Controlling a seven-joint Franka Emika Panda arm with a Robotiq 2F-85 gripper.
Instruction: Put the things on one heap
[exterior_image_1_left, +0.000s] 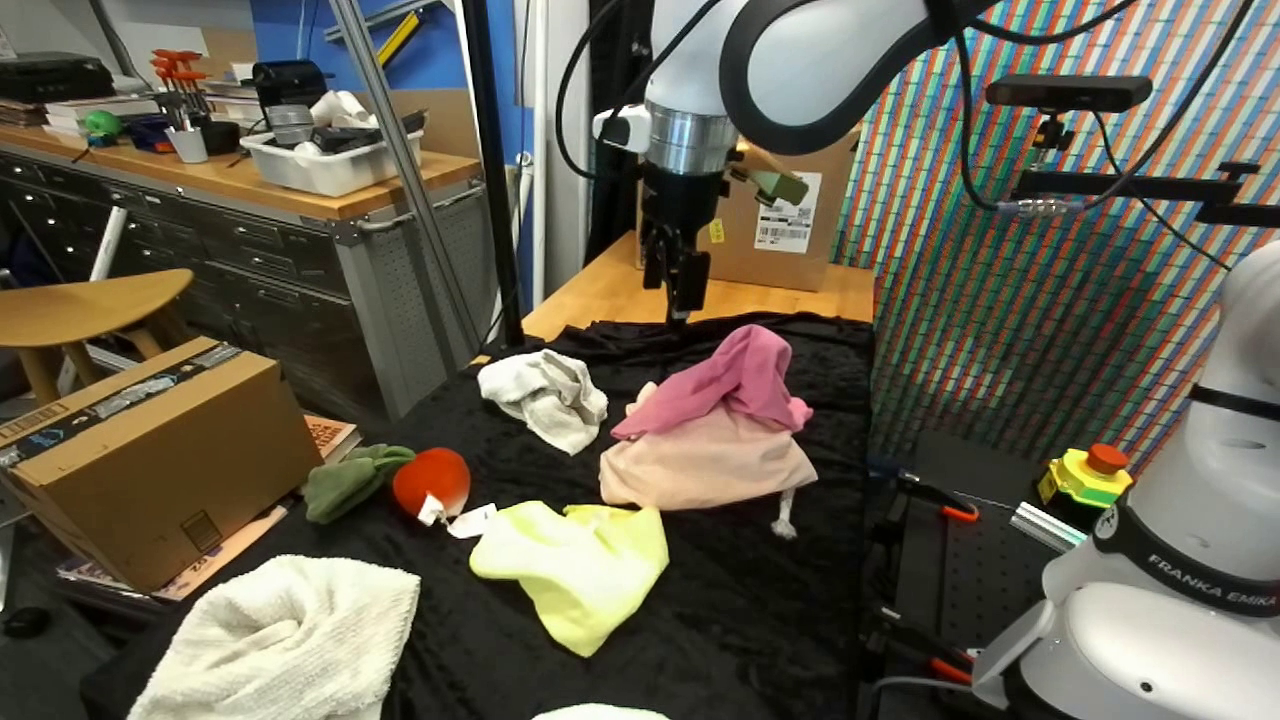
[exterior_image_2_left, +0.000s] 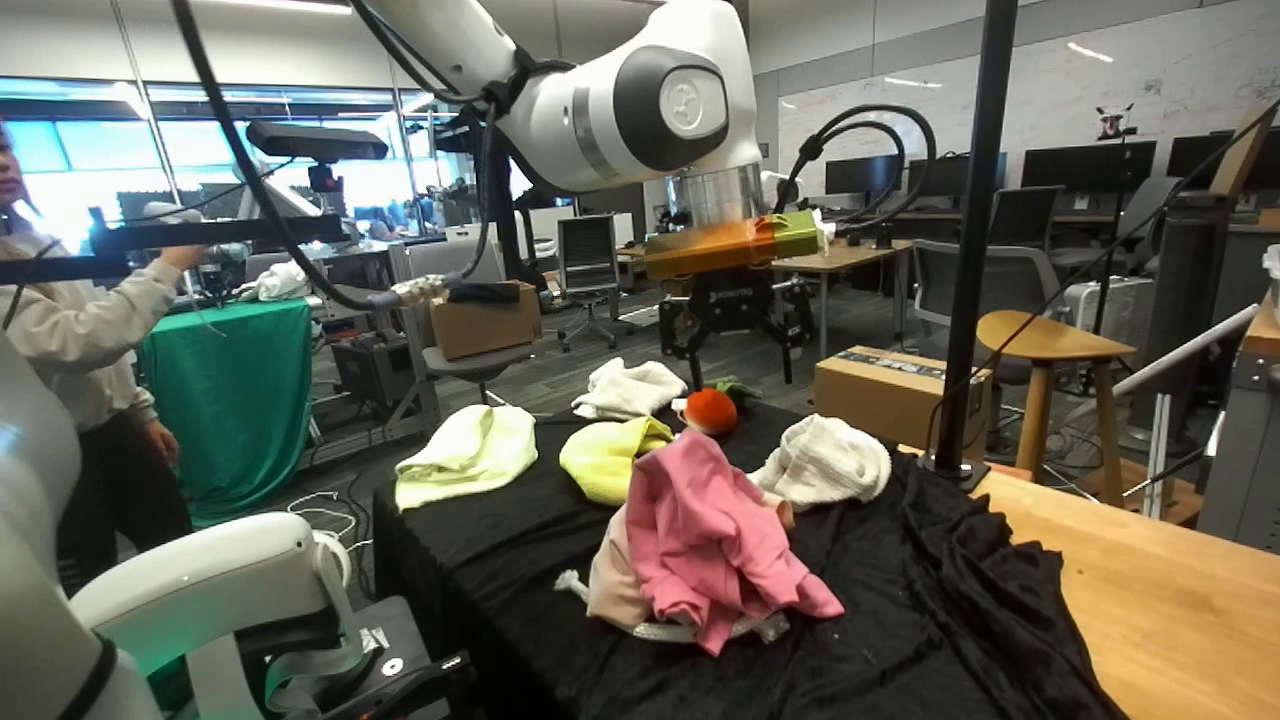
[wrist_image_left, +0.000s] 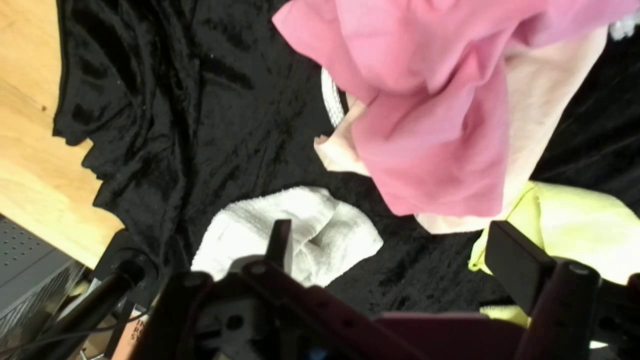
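My gripper (wrist_image_left: 391, 225) is open and empty, above the cloths; it also shows in both exterior views (exterior_image_1_left: 678, 300) (exterior_image_2_left: 742, 380). A pink cloth (exterior_image_1_left: 735, 385) lies on a peach drawstring bag (exterior_image_1_left: 705, 468); the pink cloth also shows in the wrist view (wrist_image_left: 430, 145). A small white cloth (exterior_image_1_left: 548, 398) lies apart, behind the left finger in the wrist view (wrist_image_left: 345, 235). A yellow cloth (exterior_image_1_left: 590, 570) lies nearby. A red plush (exterior_image_1_left: 428, 480) touches a green one (exterior_image_1_left: 350, 482). A white towel (exterior_image_1_left: 290, 640) and a pale yellow cloth (exterior_image_2_left: 470, 455) lie separately.
Black cloth (exterior_image_1_left: 740, 600) covers the wooden table (exterior_image_2_left: 1180, 590). A black post (exterior_image_2_left: 965, 300) stands at the table's edge. A cardboard box (exterior_image_1_left: 160, 460) stands beside the table, and another box (exterior_image_1_left: 770, 220) behind the gripper. An emergency stop (exterior_image_1_left: 1085, 475) is near the robot base.
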